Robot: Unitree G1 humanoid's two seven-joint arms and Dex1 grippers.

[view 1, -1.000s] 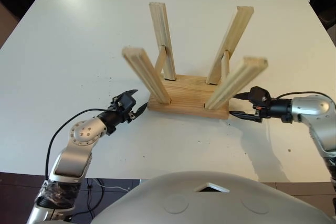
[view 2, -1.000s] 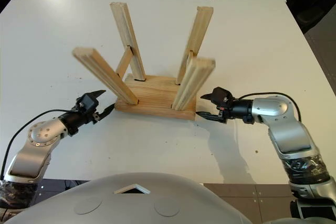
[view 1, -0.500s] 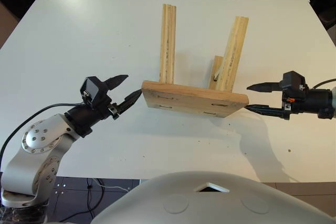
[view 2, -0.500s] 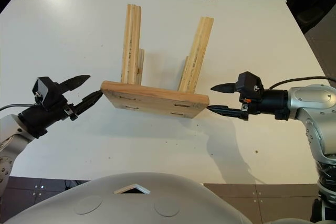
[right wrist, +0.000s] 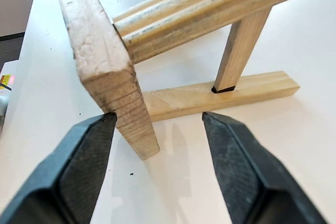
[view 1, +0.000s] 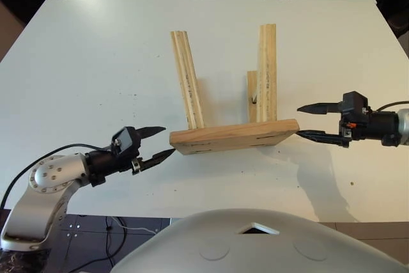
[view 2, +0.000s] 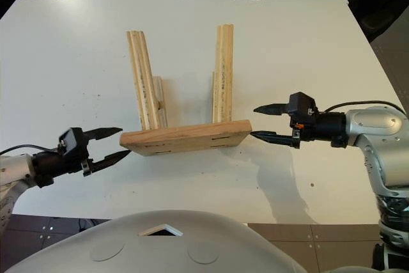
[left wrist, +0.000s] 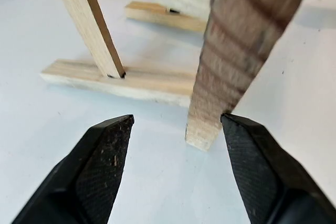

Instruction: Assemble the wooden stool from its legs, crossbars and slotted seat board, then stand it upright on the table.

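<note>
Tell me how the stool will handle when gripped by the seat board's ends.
The stool likely moves as one stiff piece, its legs seated in the seat board. Lying on its side, it seems unlikely to roll. Pinched only at the ends by the open left gripper and right gripper, it might pivot.

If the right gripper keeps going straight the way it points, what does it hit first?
The right gripper would most likely meet the end of the seat board, which sits between its open jaws; exact depth is unclear.
</note>
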